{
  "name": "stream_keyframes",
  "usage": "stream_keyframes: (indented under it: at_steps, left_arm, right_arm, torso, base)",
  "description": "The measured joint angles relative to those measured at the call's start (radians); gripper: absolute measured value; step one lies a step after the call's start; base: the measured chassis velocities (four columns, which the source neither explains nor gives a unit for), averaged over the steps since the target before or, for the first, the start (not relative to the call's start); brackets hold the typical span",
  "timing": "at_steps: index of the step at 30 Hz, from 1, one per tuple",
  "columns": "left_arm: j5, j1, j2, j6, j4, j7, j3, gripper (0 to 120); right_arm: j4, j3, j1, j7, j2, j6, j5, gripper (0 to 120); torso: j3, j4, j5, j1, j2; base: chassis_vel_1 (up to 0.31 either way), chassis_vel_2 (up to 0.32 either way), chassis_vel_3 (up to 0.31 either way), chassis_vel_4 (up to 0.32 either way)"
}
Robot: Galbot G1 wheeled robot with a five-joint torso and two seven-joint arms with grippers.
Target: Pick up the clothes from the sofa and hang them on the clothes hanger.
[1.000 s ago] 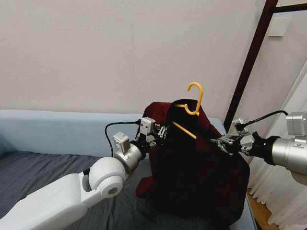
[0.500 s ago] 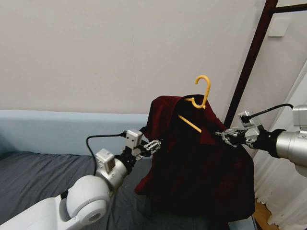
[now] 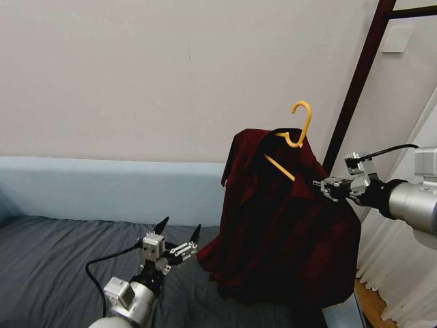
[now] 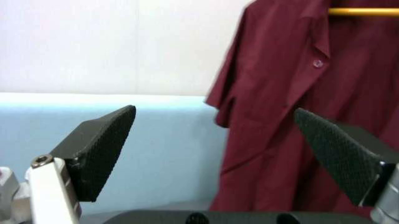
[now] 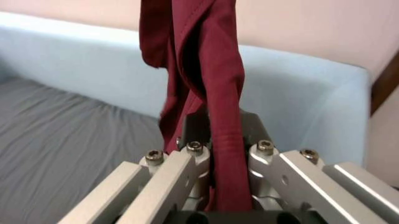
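Two grippers are at work over the sofa [image 3: 89, 188]. The right gripper [image 3: 326, 186] is above the sofa's right end. It is clamped tightly on a fold of the dark red shirt [image 3: 280, 225]. In the right wrist view the cloth passes between the metal fingers [image 5: 156, 182] and hangs in front of the sofa's light blue backrest. The shirt is on a yellow hanger [image 3: 298, 130], and the hook stands free above the collar, higher than the backrest. The shirt is raised over the sofa's grey seat [image 3: 48, 253]. Its lower hem comes down close to the seat, but I cannot tell whether it touches. The left gripper [image 3: 179, 236] is low over the seat, near the middle of the sofa, beside the shirt but apart from it. Its two black fingers [image 4: 103, 144] are spread wide and hold nothing. A dark wooden post [image 3: 355, 89] rises behind the sofa's right end.
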Motion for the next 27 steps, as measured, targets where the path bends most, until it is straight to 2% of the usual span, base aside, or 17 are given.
stream_keyframes:
  at_steps: [2, 3, 6, 7, 11, 18, 21, 23, 27]
  left_arm:
    - [0.039, 0.052, -0.053, -0.018, 0.002, 0.005, -0.014, 100]
    - [0.039, 0.052, -0.053, -0.018, 0.002, 0.005, -0.014, 100]
    - [0.097, 0.129, -0.139, -0.046, 0.009, 0.017, -0.038, 100]
    - [0.097, 0.129, -0.139, -0.046, 0.009, 0.017, -0.038, 100]
    - [0.181, 0.218, -0.24, -0.072, 0.019, 0.017, -0.038, 100]
    - [0.226, 0.32, -0.289, -0.123, 0.026, 0.015, -0.061, 100]
    - [0.253, 0.357, -0.309, -0.157, 0.035, 0.015, -0.074, 100]
    - [0.255, 0.359, -0.312, -0.16, 0.036, 0.015, -0.074, 100]
    - [0.26, 0.354, -0.324, -0.163, 0.037, 0.015, -0.068, 100]
  right_arm:
    - [-0.01, 0.024, -0.001, 0.046, 0.023, -0.021, 0.006, 4]
    - [-0.01, 0.024, -0.001, 0.046, 0.023, -0.021, 0.006, 4]
    - [-0.036, 0.054, -0.002, 0.1, 0.072, -0.049, -0.012, 4]
    - [-0.036, 0.054, -0.002, 0.1, 0.072, -0.049, -0.012, 4]
    - [-0.083, 0.063, 0.006, 0.154, 0.153, -0.098, -0.083, 4]
    - [-0.157, 0.033, 0.064, 0.192, 0.201, -0.135, -0.13, 4]
    - [-0.192, -0.077, 0.205, 0.277, 0.202, -0.143, -0.096, 4]
    - [-0.199, -0.11, 0.252, 0.298, 0.2, -0.143, -0.076, 4]
    - [-0.253, -0.298, 0.531, 0.38, 0.194, -0.143, 0.012, 4]
  torso:
    - [0.0, -0.0001, -0.0003, 0.0, 0.0]
    - [0.0, -0.0001, -0.0003, 0.0, 0.0]
    - [0.0, -0.0003, -0.0002, 0.0, 0.0]
    - [0.0, -0.0003, -0.0002, 0.0, 0.0]
    - [0.0, 0.0, -0.0001, 0.0, 0.0]
    - [0.0, -0.0002, -0.0001, 0.0, 0.0]
    - [0.0, 0.0, -0.0001, 0.0, 0.0]
    - [0.0, 0.0, -0.0003, 0.0, 0.0]
    - [0.0, 0.0001, -0.0013, 0.0, 0.0]
  base:
    - [0.0, 0.0, 0.0, 0.0]
    - [0.0, 0.0, 0.0, 0.0]
    - [0.0, 0.0, 0.0, 0.0]
    - [0.0, 0.0, 0.0, 0.0]
    - [0.0, 0.0, 0.0, 0.0]
    - [0.0, 0.0, 0.0, 0.0]
    - [0.0, 0.0, 0.0, 0.0]
    - [0.0, 0.0, 0.0, 0.0]
    - [0.0, 0.0, 0.0, 0.0]
